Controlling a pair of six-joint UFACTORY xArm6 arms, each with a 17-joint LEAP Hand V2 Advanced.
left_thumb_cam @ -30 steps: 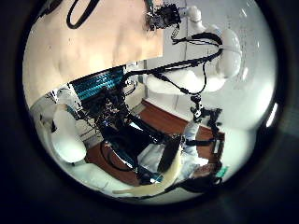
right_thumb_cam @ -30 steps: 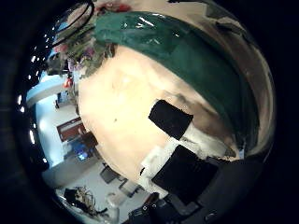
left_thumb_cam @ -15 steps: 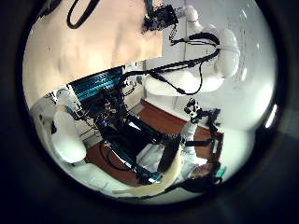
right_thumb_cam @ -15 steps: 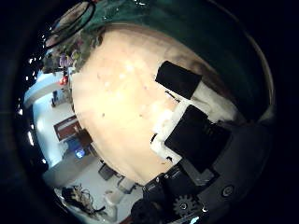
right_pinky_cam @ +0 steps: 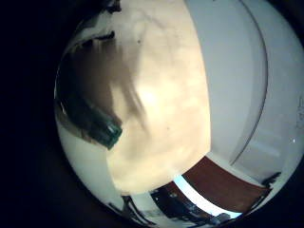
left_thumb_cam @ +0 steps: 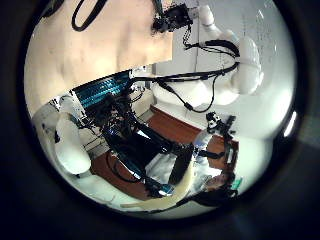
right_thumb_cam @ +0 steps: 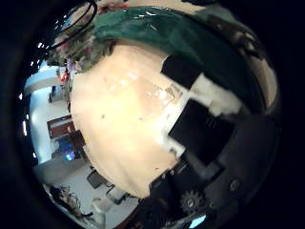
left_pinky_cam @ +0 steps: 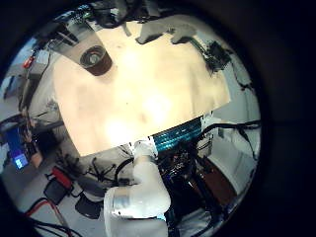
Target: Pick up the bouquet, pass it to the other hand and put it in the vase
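Bouquet (right_thumb_cam: 84, 50) is in its green wrapping (right_thumb_cam: 167, 33), right against the right hand (right_thumb_cam: 205, 119). Right hand's fingers are around the bouquet's wrapping. Vase (left_pinky_cam: 96, 57) stands near a bench corner. Left hand's finger state: cannot tell.

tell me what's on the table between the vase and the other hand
Nothing: in the left little finger side palm view, bare tabletop runs from the vase to the hand.

Vase (left_pinky_cam: 96, 59) on the table (left_pinky_cam: 138, 94), bouquet (right_thumb_cam: 84, 48) in the right hand
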